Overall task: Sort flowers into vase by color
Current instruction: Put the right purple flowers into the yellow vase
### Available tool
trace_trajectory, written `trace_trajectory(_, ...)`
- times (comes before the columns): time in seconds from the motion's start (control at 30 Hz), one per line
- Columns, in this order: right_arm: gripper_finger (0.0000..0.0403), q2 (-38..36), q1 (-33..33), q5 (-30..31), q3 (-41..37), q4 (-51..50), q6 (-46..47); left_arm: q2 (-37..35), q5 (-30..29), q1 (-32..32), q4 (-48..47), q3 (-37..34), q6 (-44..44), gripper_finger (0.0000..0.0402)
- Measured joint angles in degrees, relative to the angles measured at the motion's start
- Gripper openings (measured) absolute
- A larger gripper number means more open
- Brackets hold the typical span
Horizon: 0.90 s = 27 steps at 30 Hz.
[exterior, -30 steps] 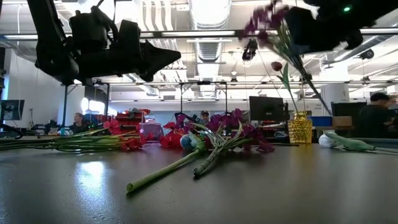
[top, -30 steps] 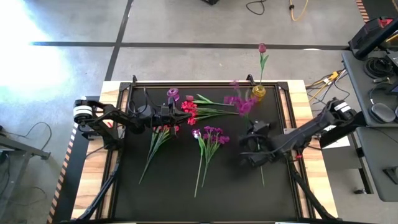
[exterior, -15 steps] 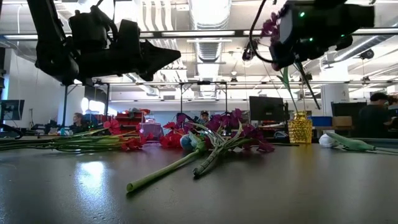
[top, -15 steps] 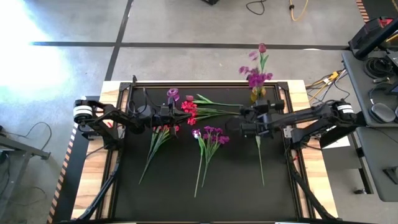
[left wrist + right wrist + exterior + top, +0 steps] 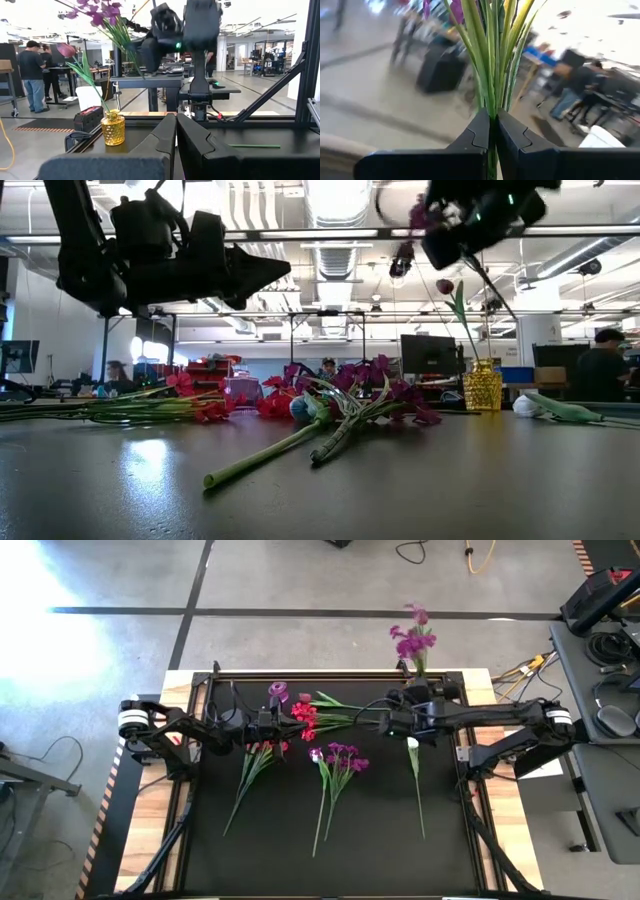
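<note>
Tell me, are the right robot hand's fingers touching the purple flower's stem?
Touching. In the right wrist view the right gripper has its fingers pressed shut around the purple flower's green stems.

Lighting: bright but uneven. In the high view, a washed-out glare patch is seen on the floor (image 5: 60,630) at the upper left; the black desk (image 5: 370,850) is rendered flat, with only faint shadows. In the low view, ceiling strip lights (image 5: 335,200) are blown out, the arms are reduced to silhouettes, and a pale sheen is reflected on the near desk surface, which is out of focus. In the left wrist view, the backdrop is overexposed. In the right wrist view, the room is heavily blurred; only the green stems (image 5: 492,55) are fairly sharp.
</note>
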Motion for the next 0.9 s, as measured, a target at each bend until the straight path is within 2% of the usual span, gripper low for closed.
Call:
trace_trajectory(0.1,0.0009,0.0,0.0,-10.3,4.5,2.0,-11.6,0.0,0.0,0.0,0.0,0.0,0.1,0.0)
trace_trajectory(0.2,0.0009,-0.1,-1.6,-21.9,5.4,10.4,-26.3,0.0,0.0,0.0,0.0,0.0,0.1,0.0)
trace_trajectory(0.3,0.0009,-0.1,-4.3,-34.0,3.2,25.3,-41.8,0.0,0.0,0.0,0.0,0.0,0.1,0.0)
trace_trajectory(0.4,0.0009,0.0,-7.2,-42.1,-1.2,41.8,-53.3,0.0,0.0,0.0,0.0,0.0,0.2,0.0)
trace_trajectory(0.57,0.0009,0.0,-11.6,-42.3,-8.7,64.7,-64.7,0.0,0.0,0.0,0.0,0.0,0.4,0.0)
trace_trajectory(0.9,0.0009,-0.1,-15.5,-32.4,-25.8,113.6,-85.1,0.0,0.0,0.0,-0.4,0.0,0.8,0.0)
